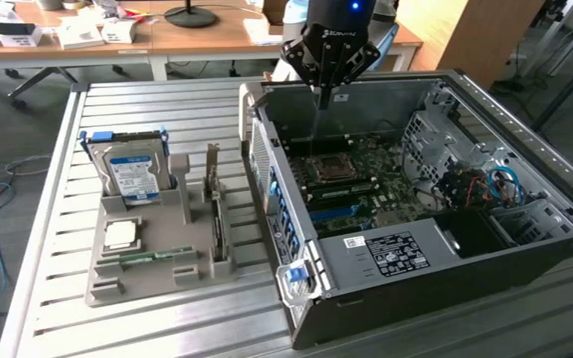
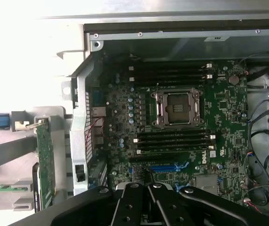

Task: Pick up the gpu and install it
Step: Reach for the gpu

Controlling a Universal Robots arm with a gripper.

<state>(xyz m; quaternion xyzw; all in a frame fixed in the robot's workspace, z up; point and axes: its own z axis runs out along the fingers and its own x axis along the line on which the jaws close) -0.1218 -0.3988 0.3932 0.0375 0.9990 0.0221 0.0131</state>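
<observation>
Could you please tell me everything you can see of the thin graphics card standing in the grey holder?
The thin flat rectangular graphics card stands on its long edge in a slot of the grey plastic holder on the slatted metal table, beside the open black computer case. Edge-on it looks brownish; the wrist view shows a green circuit face. A silver metal bracket rises at one end. Only the holder touches it; nothing grips it.

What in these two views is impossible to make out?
The gpu face: exterior view, it stands edge-on in the holder.
The board beside the blue slot: wrist view, the gripper covers it.
The holder's far part: wrist view, cut off by the picture's edge.
Print on the hard drive label: exterior view, too small.
</observation>
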